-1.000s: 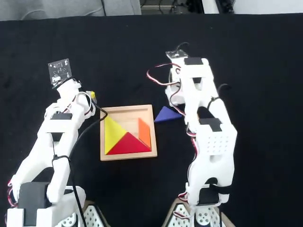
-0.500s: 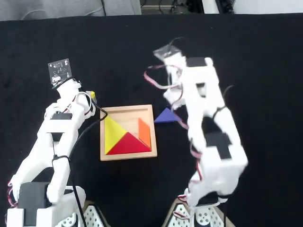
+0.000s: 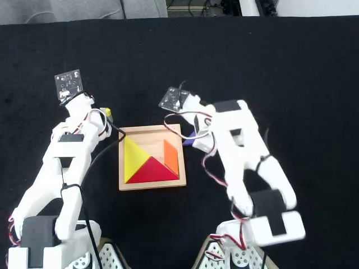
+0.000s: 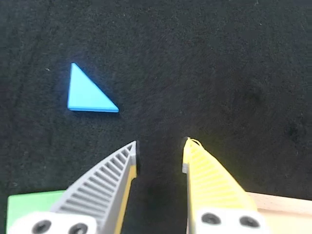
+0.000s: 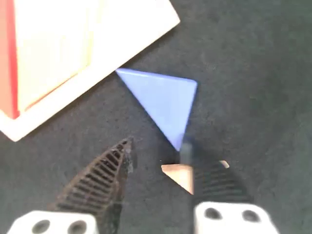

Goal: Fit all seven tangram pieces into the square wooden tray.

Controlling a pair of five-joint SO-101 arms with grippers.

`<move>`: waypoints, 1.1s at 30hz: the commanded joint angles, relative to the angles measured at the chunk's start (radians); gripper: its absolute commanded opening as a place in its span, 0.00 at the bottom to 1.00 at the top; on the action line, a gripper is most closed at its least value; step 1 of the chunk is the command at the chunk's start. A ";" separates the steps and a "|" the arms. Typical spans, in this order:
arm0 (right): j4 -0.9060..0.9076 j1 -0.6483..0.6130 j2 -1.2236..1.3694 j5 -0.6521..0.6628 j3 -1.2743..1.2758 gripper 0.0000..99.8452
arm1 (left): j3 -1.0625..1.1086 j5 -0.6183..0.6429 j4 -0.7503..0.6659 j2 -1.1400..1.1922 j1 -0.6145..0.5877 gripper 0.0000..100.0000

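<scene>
The square wooden tray lies mid-table and holds a yellow triangle, a red triangle and an orange piece. A violet-blue triangle lies flat on the cloth just off the tray's corner. My right gripper hangs open just short of it, one fingertip at the triangle's nearest point. In the high view the right arm covers most of that triangle. My left gripper is open and empty over the cloth, near a light blue triangle and a green piece.
The table is covered in black cloth. The left arm stands beside the tray's left edge, its wiring running to the tray's corner. A strip of the tray's rim lies beside my left gripper's yellow finger.
The right arm has swung left and down towards the tray, so it now covers most of the violet-blue triangle. The left arm has barely moved.
</scene>
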 commanded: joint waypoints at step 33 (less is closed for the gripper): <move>0.250 -0.029 0.467 0.322 -0.489 0.26 | -0.045 0.009 -0.011 -0.046 -0.076 0.16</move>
